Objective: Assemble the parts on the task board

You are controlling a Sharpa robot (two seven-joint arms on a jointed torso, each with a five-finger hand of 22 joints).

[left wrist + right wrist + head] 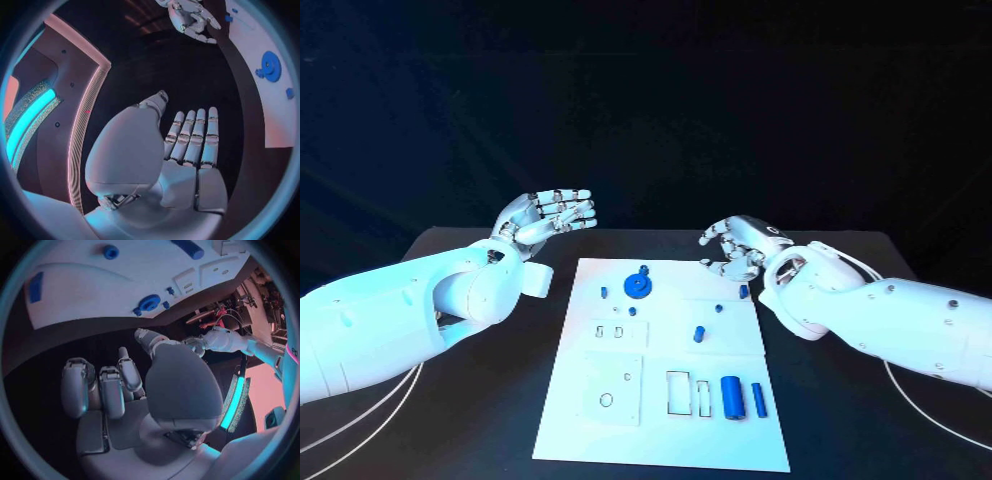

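The task board (589, 420) lay untouched, both the flat, spread left hand (548, 216) and the loosely curled, empty right hand (740, 243) poised beyond it, so a first reach for a blue part seemed next.

A black table (488, 400) is seen in the middle of a dark room. Behind the table, a black wall (661, 100) is seen. Beside the table, a dark panel (75, 100) with a pale, ribbed edge is seen, and a bright blue-green light strip (28, 125) is set in it. Everything is washed in blue light.
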